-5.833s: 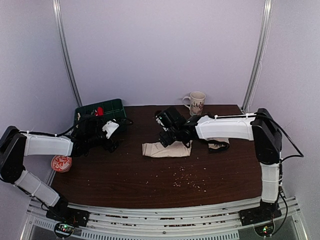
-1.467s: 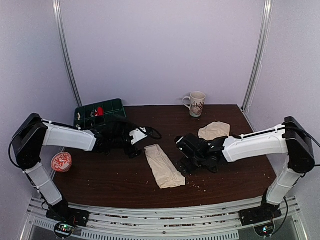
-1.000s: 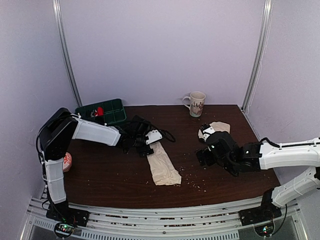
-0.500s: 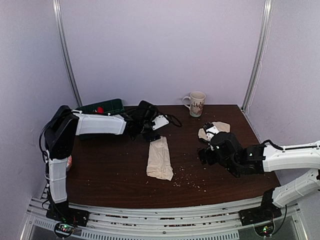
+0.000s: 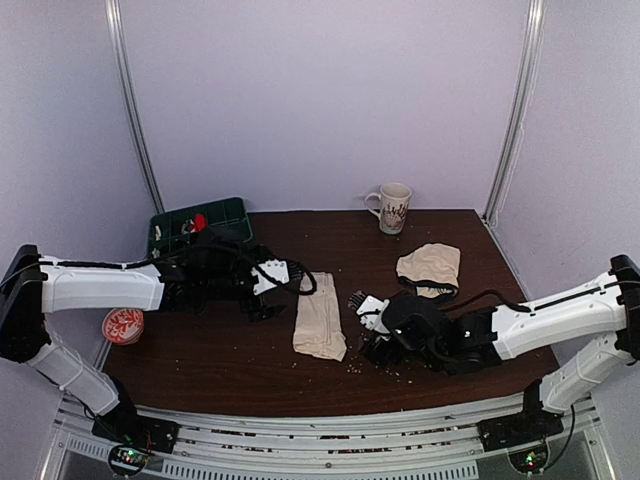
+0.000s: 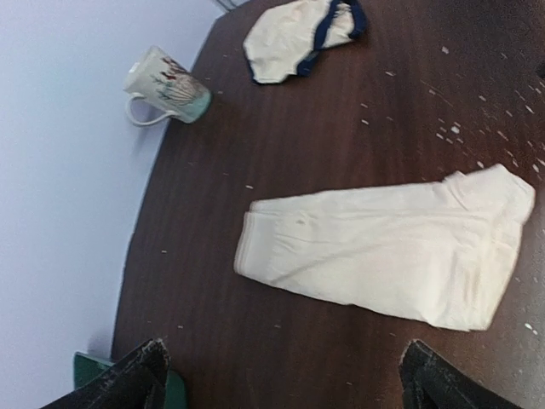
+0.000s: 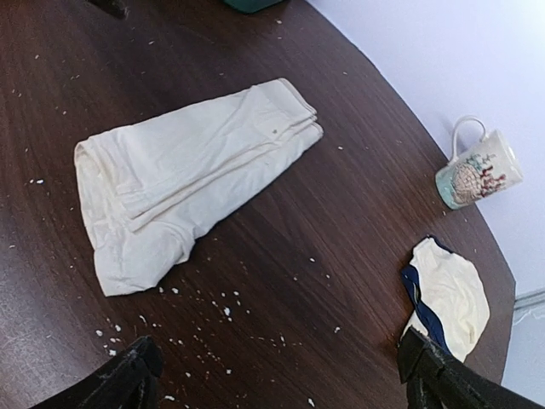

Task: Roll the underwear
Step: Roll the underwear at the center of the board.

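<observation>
The underwear lies folded into a narrow strip in the middle of the counter. Its long axis runs from the near edge toward the back wall, tilted only a little.

The left jaws stand wide and empty just beside the strip's far half. The right jaws, also wide and empty, sit just beside its near end, among the crumbs. So the near end (a likely place to start a roll) looks closer to the right jaws, though not by much.

The top view alone shows both sets of jaws flanking the strip. The right wrist view shows the stacked layers at the near end. The left wrist view shows the banded edge at the far end, which points toward the back wall.
</observation>
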`<state>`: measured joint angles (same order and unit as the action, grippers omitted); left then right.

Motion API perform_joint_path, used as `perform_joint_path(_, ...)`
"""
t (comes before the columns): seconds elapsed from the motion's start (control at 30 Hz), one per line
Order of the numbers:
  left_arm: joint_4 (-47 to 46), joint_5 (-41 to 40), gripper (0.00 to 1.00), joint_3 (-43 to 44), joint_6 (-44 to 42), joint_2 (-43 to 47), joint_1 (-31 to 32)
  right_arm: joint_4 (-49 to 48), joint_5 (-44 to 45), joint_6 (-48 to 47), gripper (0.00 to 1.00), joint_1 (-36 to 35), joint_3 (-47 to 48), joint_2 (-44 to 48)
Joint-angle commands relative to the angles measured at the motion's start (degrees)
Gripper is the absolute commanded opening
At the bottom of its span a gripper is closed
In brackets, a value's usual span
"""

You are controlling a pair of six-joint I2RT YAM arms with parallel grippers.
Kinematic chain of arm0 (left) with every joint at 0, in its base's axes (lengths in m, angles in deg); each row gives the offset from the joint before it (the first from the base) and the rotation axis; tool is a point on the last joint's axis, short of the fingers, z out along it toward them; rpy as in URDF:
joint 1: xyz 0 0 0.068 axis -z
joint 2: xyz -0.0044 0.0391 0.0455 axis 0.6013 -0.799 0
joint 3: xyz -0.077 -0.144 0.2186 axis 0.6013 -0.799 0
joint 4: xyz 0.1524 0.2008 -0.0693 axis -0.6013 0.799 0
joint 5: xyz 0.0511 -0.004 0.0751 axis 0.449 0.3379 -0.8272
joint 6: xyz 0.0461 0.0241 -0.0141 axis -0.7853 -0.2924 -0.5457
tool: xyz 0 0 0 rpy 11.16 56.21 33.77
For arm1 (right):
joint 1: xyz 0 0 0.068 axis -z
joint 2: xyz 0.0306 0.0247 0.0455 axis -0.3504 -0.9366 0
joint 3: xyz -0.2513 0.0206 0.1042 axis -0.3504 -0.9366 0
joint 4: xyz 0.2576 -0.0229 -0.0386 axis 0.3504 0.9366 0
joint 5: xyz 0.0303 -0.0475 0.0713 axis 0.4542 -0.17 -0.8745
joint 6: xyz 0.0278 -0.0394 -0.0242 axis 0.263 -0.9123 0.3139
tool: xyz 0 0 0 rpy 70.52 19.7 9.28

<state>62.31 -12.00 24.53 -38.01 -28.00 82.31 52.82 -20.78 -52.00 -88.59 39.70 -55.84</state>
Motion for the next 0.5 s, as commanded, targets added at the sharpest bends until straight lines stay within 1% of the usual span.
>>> perform_joint_path(0.0,-9.3,6.6,0.98,-7.6,-2.3,1.6,0.0,6.3,-1.7,-8.4,1.0,-3.4,6.3,-7.4)
perform_joint_path(0.13,-13.5,7.9,0.98,-11.0,-2.7,1.2,0.0,10.7,1.0,-15.0,0.98,-7.0,11.5,-14.7)
perform_joint_path(0.27,-15.7,10.4,0.98,-13.4,-2.7,1.9,-0.2,15.5,4.7,-21.3,0.98,-8.3,15.7,-21.0)
perform_joint_path(0.33,-16.6,12.1,0.98,-14.8,-3.0,2.8,-0.6,15.0,4.3,-24.7,0.98,-8.2,15.9,-21.6)
perform_joint_path(0.47,-19.1,14.8,0.98,-17.2,-3.1,4.6,-2.1,9.8,3.2,-32.0,0.99,-8.1,13.3,-19.4)
